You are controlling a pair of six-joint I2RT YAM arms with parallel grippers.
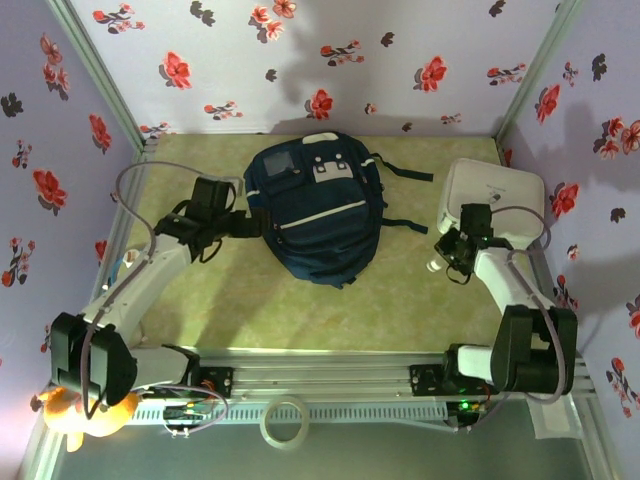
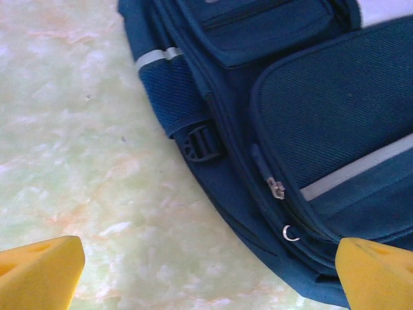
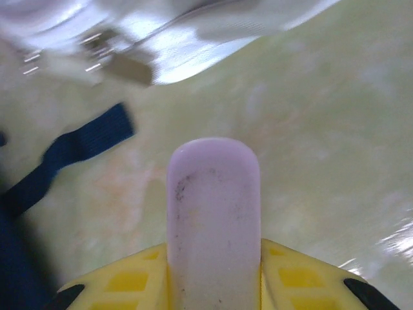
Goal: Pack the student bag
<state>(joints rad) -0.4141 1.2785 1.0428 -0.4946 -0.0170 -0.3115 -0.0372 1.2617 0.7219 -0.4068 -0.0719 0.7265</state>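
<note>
Student bag (image 1: 318, 208) mid-table between spread left gripper (image 1: 222, 208) and right gripper (image 1: 447, 255) pinching pale eraser (image 3: 213, 219), white box (image 1: 497, 200) beyond.

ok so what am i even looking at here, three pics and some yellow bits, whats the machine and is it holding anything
These are two robot arms bolted to the near edge of a table, seen by three cameras at one moment. The wide picture looks down from above and behind them. The other two come from cameras on each wrist, so the yellow bits are each arm's own fingers.

On the pale green table lies a navy student bag, with a white box to its right.

The left gripper is open and empty, beside the bag's zipped pocket. The right gripper is shut on a pale, rounded stick-like object; what it is I cannot tell. A loose bag strap lies nearby.
</note>
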